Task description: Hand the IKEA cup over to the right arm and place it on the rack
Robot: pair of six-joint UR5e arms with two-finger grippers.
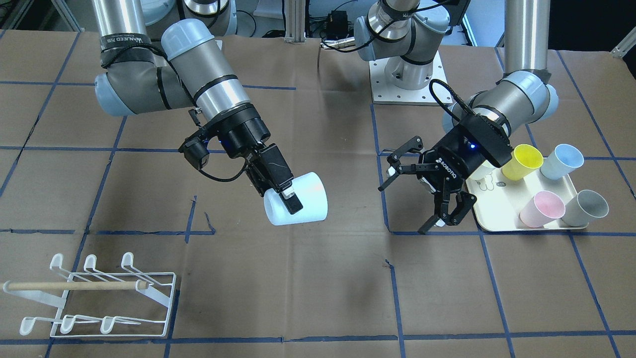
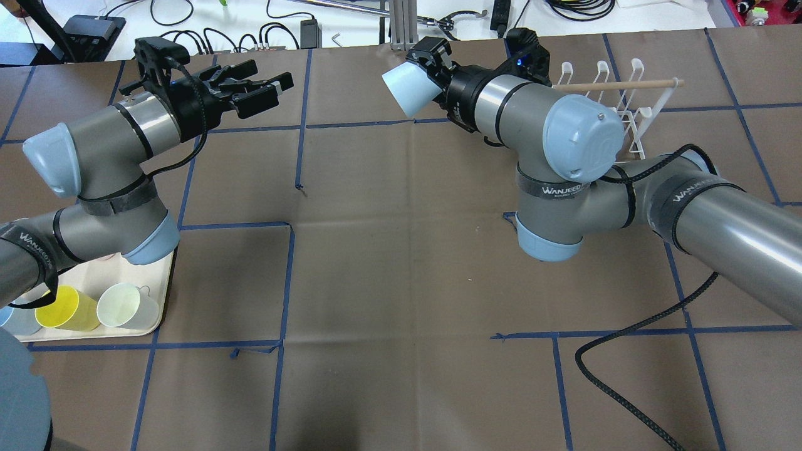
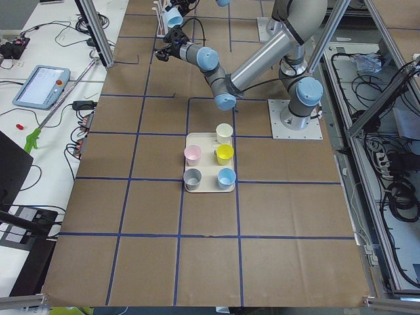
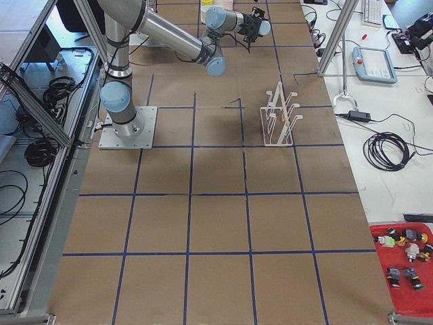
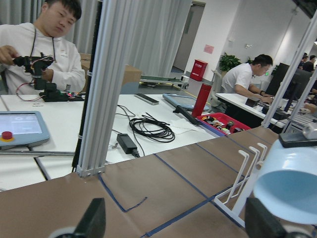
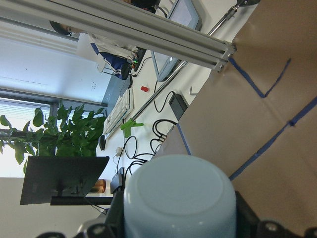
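Nearest the robot, on the left, a cream tray [image 1: 484,199] carries spare cups, among them a yellow cup [image 1: 522,161] and a pink cup [image 1: 541,209]. None of these are part of this step.

Just beyond the tray, the left gripper [image 2: 272,89] hangs above the table with its fingers spread wide and nothing between them. It is well apart from the cup I am moving.

Farther out, around the middle of the table, the right gripper [image 1: 284,195] is clenched on the pale blue cup [image 1: 310,196]. The cup is off the table and tilted on its side. The wrist views show its closed base facing the right wrist and its open mouth facing the left gripper. The fingers pinch the outer wall at the base end.

Farthest, on the right, the white wire rack [image 1: 121,273] stands with its wooden bar [image 1: 69,286] and hooked prongs. No cup is on it.

I judge the hand-over done, so the step in hand is carrying the cup to the rack. To do it well, I would keep the grip firm because the smooth tapered wall could slip. I would swing right and outward, high enough to pass over the wooden bar, and turn the wrist so the mouth faces down. Then I would line the mouth up over one prong, lower slowly, and let go only once the cup sits on it.
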